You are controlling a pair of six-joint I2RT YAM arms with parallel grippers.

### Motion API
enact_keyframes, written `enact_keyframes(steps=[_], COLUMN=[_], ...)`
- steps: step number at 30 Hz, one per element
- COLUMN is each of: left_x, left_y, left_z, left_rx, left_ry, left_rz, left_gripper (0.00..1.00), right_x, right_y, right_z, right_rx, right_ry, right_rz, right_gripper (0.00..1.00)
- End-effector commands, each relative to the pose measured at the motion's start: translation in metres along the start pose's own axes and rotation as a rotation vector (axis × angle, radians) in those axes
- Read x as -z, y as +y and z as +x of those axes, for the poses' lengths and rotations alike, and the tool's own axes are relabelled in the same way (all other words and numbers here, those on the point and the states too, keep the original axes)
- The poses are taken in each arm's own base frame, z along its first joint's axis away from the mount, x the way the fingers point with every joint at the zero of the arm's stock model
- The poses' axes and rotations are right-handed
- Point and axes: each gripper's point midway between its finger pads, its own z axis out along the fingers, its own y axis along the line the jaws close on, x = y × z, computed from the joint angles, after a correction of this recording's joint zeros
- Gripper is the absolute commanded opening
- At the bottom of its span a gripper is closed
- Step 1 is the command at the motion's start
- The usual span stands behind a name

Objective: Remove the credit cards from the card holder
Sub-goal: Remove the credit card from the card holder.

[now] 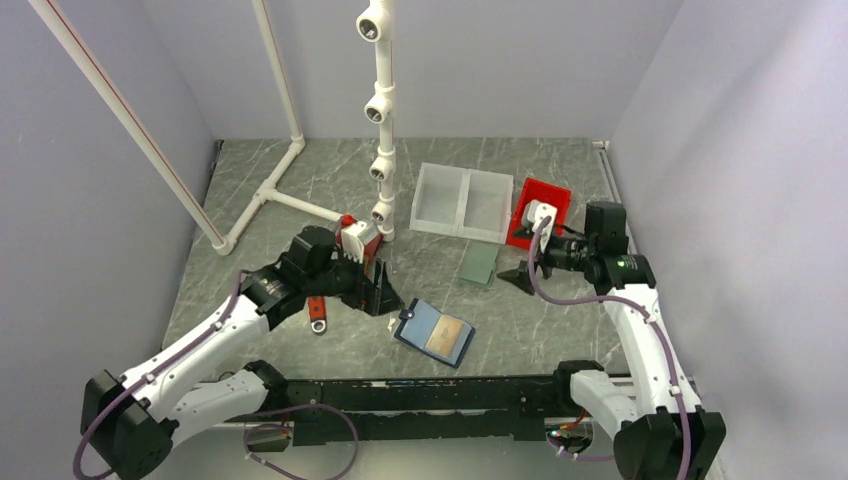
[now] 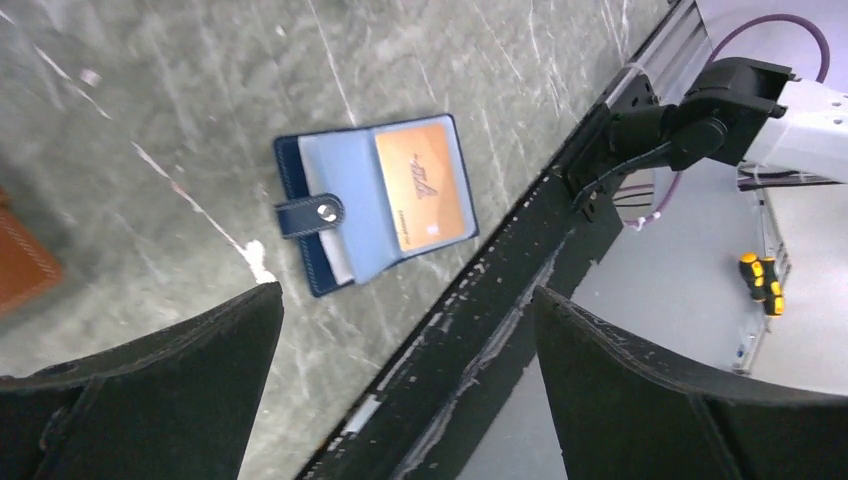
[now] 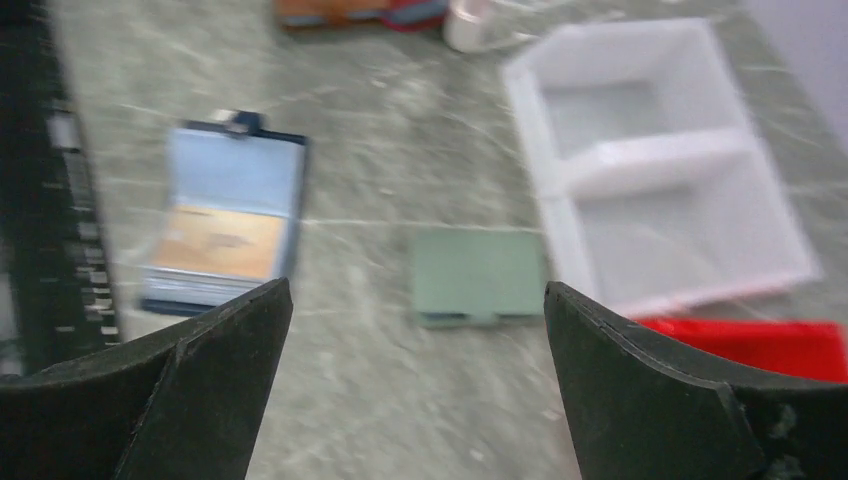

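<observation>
The card holder [image 1: 425, 328] lies open on the table near the front edge, navy outside and light blue inside, its snap strap to the left. An orange-tan credit card [image 1: 448, 337] shows in its right-hand pocket; no other credit cards are in view. In the left wrist view the card holder [image 2: 340, 215] and the card [image 2: 422, 187] lie ahead of my left gripper [image 2: 407, 292], which is open and empty. My left gripper [image 1: 380, 290] hovers just left of the holder. My right gripper [image 1: 520, 275] is open and empty, further right; its view shows the holder [image 3: 235, 175] blurred.
A flat grey-green wallet [image 1: 480, 263] lies between the right gripper and a white two-compartment tray [image 1: 463, 202]. A red bin [image 1: 545, 195] stands right of the tray. A reddish-brown wallet [image 1: 318, 312] lies under the left arm. A white pipe frame [image 1: 380, 110] stands at the back.
</observation>
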Motion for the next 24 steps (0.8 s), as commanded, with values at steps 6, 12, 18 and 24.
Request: enact_keyframes(steps=[6,12,18,24], left_x=[-0.048,-0.090,-0.113,-0.123], left_y=[-0.053,-0.065,-0.060,-0.059], left_z=[0.024,0.047,0.055,0.070], left_rx=[-0.040,-0.183,-0.237,-0.213], left_ry=[-0.003,0.017,0.058,0.100], left_rz=[-0.156,-0.333,-0.413,-0.406], left_gripper=[1.00,0.99,0.99,0.99], right_x=[-0.010,-0.009,-0.009,-0.010], right_y=[0.045,0.026,0.027,0.025], right_z=[-0.008,-0.001,-0.002,0.001], right_rx=[-0.230,-0.251,-0.252,-0.259], right_ry=[-0.158,-0.088,-0.095,-0.089], right_rz=[-0.194,-0.090,-0.090,-0.080], right_gripper=[1.00,1.00,1.00,1.00])
